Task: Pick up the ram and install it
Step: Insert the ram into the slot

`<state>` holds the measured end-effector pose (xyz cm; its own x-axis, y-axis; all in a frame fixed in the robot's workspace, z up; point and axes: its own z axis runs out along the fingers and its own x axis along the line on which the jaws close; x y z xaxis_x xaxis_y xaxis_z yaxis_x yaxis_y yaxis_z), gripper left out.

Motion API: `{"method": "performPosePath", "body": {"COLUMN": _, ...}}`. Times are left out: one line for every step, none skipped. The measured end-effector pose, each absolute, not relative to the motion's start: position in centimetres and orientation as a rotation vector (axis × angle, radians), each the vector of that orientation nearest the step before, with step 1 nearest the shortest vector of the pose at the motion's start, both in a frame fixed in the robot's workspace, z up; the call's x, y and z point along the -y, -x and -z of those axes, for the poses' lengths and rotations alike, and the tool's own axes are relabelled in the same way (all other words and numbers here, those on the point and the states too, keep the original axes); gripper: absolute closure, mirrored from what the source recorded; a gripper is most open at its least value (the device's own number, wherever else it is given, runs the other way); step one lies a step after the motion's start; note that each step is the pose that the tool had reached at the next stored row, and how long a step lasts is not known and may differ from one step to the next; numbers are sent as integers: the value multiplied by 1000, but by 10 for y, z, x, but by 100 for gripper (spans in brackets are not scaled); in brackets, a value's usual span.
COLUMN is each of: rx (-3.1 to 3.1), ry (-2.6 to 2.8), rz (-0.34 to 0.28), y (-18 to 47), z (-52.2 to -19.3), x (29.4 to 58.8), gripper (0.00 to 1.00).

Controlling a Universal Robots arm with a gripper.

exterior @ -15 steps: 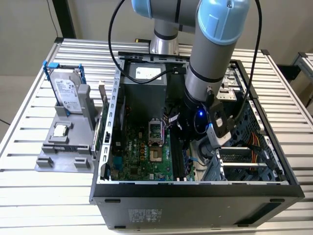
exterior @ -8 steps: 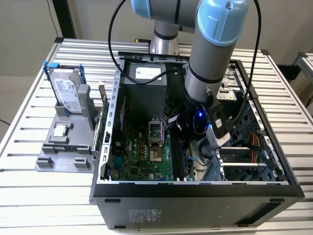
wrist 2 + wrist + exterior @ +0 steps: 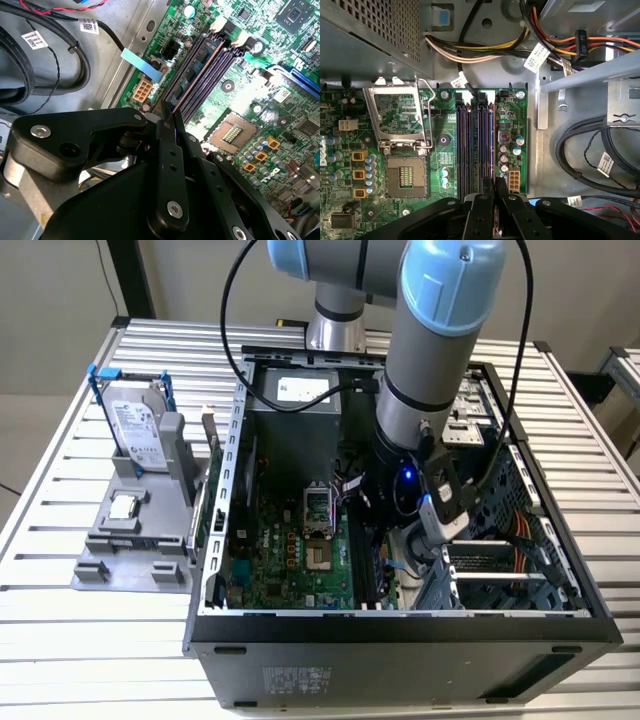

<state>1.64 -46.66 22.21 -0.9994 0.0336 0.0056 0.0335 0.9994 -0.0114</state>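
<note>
Tool (image 3: 172,131) pinching the ram (image 3: 192,75) (edge-on) in the motherboard's (image 3: 512,107) memory slot (image 3: 487,145).

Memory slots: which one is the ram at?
The outermost slot, farthest from the CPU socket. The ram, pinched in the gripper, lies along it; the other three slots are bare.

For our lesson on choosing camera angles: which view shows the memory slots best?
The first wrist view: the slots lie square-on, nearly full length. The second wrist view shows the slots slanted, with the ram at the outer one. The exterior view shows them dark, beside the arm.
</note>
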Motion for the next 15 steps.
{"method": "performPosePath", "body": {"rx": 3135, "ry": 56, "rz": -18, "y": -16, "z": -222, "x": 467, "gripper": 100}}
{"method": "performPosePath", "body": {"rx": 3135, "ry": 58, "rz": -18, "y": -16, "z": -222, "x": 467, "gripper": 100}}
{"method": "performPosePath", "body": {"rx": 3135, "ry": 62, "rz": -18, "y": -16, "z": -222, "x": 467, "gripper": 100}}
{"method": "performPosePath", "body": {"rx": 3135, "ry": 65, "rz": -18, "y": -16, "z": -222, "x": 467, "gripper": 100}}
{"method": "performPosePath", "body": {"rx": 3134, "ry": 68, "rz": -18, "y": -16, "z": -222, "x": 467, "gripper": 100}}
{"method": "performPosePath", "body": {"rx": 3134, "ry": 70, "rz": -18, "y": -16, "z": -222, "x": 467, "gripper": 100}}
{"method": "performPosePath", "body": {"rx": 3133, "ry": 71, "rz": -18, "y": -16, "z": -222, "x": 467, "gripper": 100}}
{"method": "performPosePath", "body": {"rx": 3133, "ry": 71, "rz": -18, "y": -16, "z": -222, "x": 468, "gripper": 100}}
{"method": "performPosePath", "body": {"rx": 3133, "ry": 72, "rz": -18, "y": -16, "z": -222, "x": 468, "gripper": 100}}
{"method": "performPosePath", "body": {"rx": 3133, "ry": 72, "rz": -18, "y": -16, "z": -222, "x": 468, "gripper": 100}}
{"method": "performPosePath", "body": {"rx": 3133, "ry": 71, "rz": -18, "y": -16, "z": -222, "x": 468, "gripper": 100}}
{"method": "performPosePath", "body": {"rx": 3133, "ry": 71, "rz": -18, "y": -16, "z": -222, "x": 468, "gripper": 100}}
{"method": "performPosePath", "body": {"rx": 3133, "ry": 71, "rz": -18, "y": -16, "z": -222, "x": 468, "gripper": 100}}
{"method": "performPosePath", "body": {"rx": 3133, "ry": 71, "rz": -18, "y": -16, "z": -222, "x": 468, "gripper": 100}}
{"method": "performPosePath", "body": {"rx": 3133, "ry": 71, "rz": -18, "y": -16, "z": -222, "x": 468, "gripper": 100}}
